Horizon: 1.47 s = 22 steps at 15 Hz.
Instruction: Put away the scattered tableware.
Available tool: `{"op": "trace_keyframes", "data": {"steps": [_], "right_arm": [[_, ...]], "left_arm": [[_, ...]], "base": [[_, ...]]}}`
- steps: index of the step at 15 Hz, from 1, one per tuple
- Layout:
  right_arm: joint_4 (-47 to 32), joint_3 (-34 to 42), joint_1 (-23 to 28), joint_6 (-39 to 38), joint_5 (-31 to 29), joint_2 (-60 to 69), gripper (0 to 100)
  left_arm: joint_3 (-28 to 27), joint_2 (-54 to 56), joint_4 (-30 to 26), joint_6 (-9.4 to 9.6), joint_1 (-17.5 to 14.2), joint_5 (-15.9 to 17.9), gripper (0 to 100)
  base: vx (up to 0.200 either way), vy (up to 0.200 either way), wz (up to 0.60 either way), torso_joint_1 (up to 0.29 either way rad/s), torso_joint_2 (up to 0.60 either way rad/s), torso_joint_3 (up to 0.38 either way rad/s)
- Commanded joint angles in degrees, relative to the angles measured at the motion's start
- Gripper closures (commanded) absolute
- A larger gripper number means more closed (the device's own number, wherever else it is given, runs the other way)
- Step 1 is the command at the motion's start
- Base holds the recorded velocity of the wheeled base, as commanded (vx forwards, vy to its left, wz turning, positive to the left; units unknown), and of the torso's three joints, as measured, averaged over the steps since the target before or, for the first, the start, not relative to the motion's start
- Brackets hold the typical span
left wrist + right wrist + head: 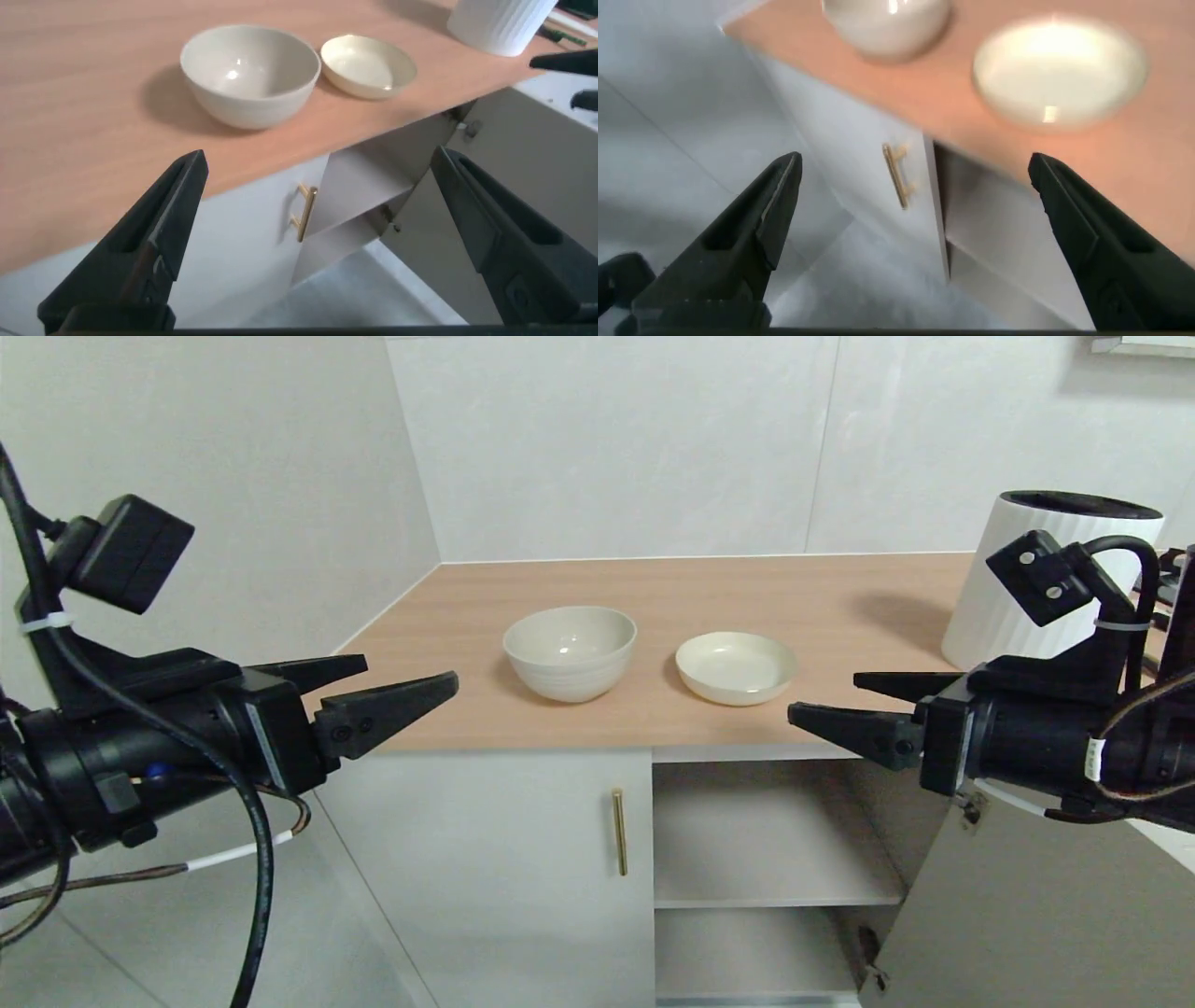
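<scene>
Wood counter w/ two pcs of tableware near its front edge: a deep cream bowl and, at its 3 o'clock, a shallow cream dish, close but apart. Both upright; bowl's inside shows just glaze w/ a light glint, dish the same. At approx 2 o'clock from dish, well apart, a white ribbed canister w/ dark rim; contents can't tell. Under the counter, 6 o'clock of the tableware, a white cupboard: one door shut w/ gold handle, the other door swung open, two shelves showing inside. L gripper hangs off the counter's front edge at approx 9 o'clock of bowl, fingers spread wide, gripping nothing. R gripper sits at approx 4 o'clock of dish, also off the counter front, fingers likewise spread, gripping nothing. Neither touches bowl or dish; from L wrist both pcs lie beyond the spread tips, side by side on the wood
</scene>
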<state>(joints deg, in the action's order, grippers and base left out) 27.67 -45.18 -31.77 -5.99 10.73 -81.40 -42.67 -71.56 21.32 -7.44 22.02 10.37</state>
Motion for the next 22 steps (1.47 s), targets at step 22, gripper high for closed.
{"op": "trace_keyframes", "data": {"steps": [22], "right_arm": [[-34.18,-39.46,1.09,-17.74,-24.70,-24.69,0]], "left_arm": [[-40.04,-36.02,-27.91,-19.11,-5.40,-6.95,0]], "base": [[0.000,0.000,0.00,0.038,-0.10,-0.065]]}}
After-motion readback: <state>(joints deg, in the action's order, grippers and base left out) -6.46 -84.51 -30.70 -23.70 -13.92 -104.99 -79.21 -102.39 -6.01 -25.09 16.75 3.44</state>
